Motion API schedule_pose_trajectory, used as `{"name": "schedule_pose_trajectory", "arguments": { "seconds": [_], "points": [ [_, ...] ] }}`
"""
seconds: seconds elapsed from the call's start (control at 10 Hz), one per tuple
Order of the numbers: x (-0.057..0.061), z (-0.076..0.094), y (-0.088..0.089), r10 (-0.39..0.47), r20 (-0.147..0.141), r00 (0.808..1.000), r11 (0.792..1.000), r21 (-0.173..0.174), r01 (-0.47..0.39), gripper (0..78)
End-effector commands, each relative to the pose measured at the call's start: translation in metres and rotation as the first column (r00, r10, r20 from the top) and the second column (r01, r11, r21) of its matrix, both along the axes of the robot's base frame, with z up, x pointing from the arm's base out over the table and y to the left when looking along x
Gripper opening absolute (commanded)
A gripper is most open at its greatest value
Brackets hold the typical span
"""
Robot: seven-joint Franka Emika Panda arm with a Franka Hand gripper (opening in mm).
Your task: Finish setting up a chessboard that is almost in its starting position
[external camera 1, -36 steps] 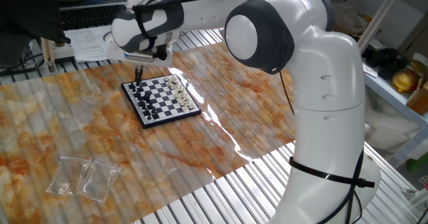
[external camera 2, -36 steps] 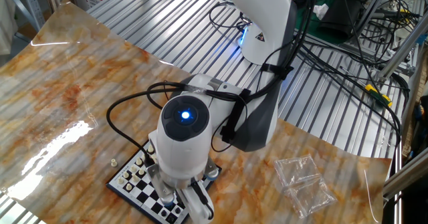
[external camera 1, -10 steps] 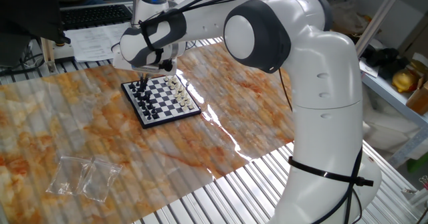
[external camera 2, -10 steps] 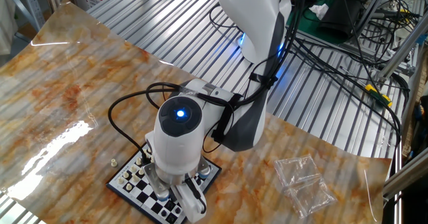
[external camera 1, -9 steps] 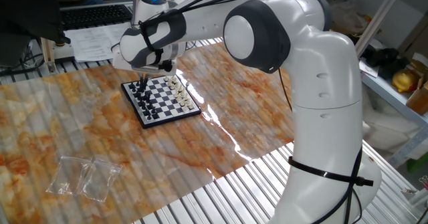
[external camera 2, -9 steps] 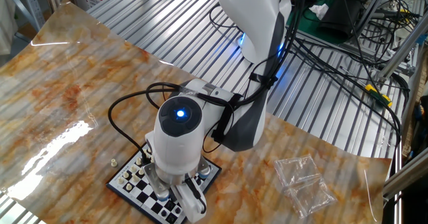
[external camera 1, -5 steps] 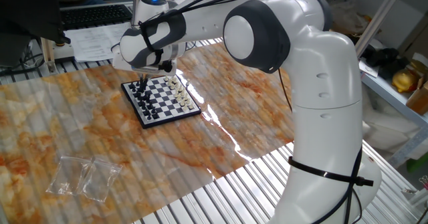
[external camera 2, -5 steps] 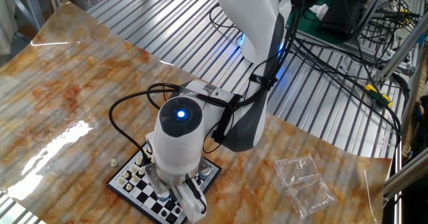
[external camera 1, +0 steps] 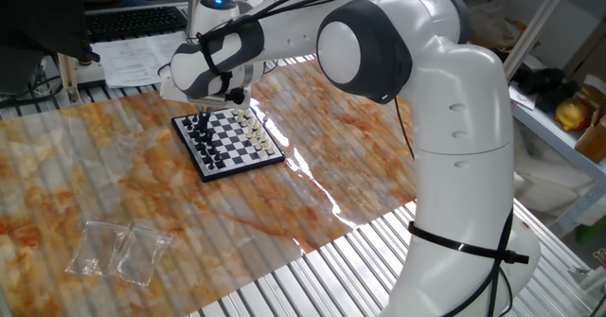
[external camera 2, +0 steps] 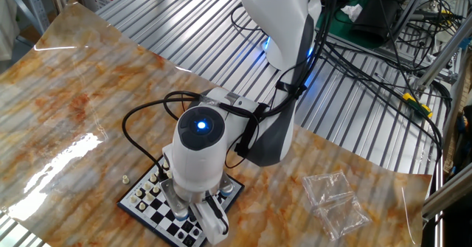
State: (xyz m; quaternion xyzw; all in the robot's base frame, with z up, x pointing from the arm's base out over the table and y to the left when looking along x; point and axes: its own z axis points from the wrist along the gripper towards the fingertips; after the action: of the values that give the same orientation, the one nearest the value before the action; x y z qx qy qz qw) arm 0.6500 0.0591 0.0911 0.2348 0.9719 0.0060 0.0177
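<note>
The chessboard (external camera 1: 230,141) lies on the marbled tabletop, with black pieces along its left edge and cream-white pieces along its right edge. My gripper (external camera 1: 200,118) is lowered over the board's far left corner, with its fingertips down among the black pieces. I cannot tell whether it is open, shut or holding a piece. In the other fixed view my wrist covers most of the chessboard (external camera 2: 144,198) and hides the fingertips. A small cream-white piece (external camera 2: 125,179) stands on the table just off the board.
Clear plastic bags (external camera 1: 118,251) lie on the tabletop at the near left, and also show in the other fixed view (external camera 2: 335,203). A ribbed metal bench surrounds the marbled sheet. Papers and a keyboard (external camera 1: 133,24) lie behind it. Cables (external camera 2: 369,63) run near the arm's base.
Since 3.6 s ago the gripper has come down from above the board onto its far left corner. Over the last second nothing has visibly moved.
</note>
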Motion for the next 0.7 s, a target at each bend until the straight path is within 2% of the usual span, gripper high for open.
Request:
{"name": "schedule_pose_trajectory", "arguments": {
  "seconds": [0.1,0.5,0.7],
  "points": [
    [0.0007,0.0012,0.0003,-0.006,0.004,1.000,1.000,-0.003,0.006,1.1],
    [0.0007,0.0008,0.0004,-0.012,0.007,1.000,1.000,-0.002,0.012,1.1],
    [0.0009,0.0002,0.0007,-0.014,0.025,1.000,1.000,-0.003,0.014,1.1]
  ]
}}
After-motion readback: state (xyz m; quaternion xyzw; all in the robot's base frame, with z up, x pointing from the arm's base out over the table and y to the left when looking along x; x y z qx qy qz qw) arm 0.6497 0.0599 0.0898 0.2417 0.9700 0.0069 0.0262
